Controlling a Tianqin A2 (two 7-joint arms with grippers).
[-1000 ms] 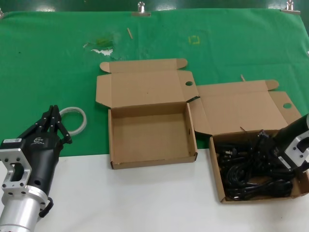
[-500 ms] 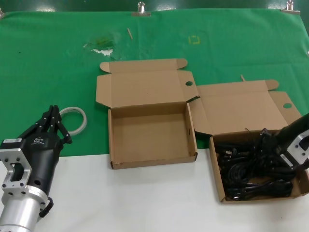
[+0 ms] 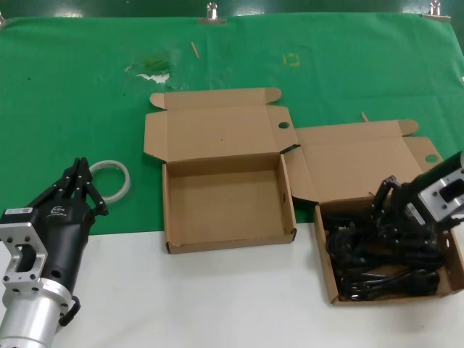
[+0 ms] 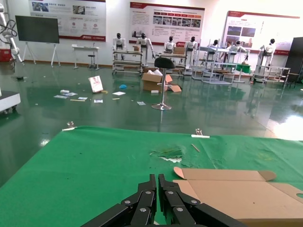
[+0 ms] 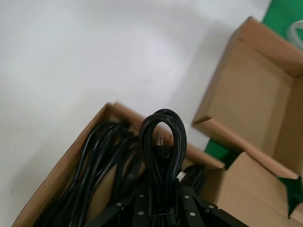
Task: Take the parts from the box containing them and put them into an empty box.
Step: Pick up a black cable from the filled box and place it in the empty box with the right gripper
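The box containing them (image 3: 325, 255) sits at the right, its floor a tangle of black parts (image 3: 377, 262). My right gripper (image 3: 385, 197) hangs just above that tangle, shut on one looped cord bundle (image 5: 163, 142) whose plug prongs show inside the loop. In the right wrist view the gripper (image 5: 163, 195) clamps the bundle's lower strands over the same box (image 5: 71, 161). The empty box (image 3: 228, 241) lies open at the centre, bare cardboard inside, also seen as the empty box (image 5: 251, 90). My left gripper (image 3: 81, 171) is parked at the left, shut and holding nothing (image 4: 157, 182).
A whitish ring (image 3: 116, 177) lies on the green cloth (image 3: 72, 94) beside the left gripper. Both boxes' lids (image 3: 217, 130) lie folded back on the cloth. White tabletop (image 3: 217, 297) runs along the front. Small debris marks the cloth at the back.
My right gripper has risen out of the cord tangle and shifted slightly left, lifting a looped cord bundle with it. The left arm has not moved.
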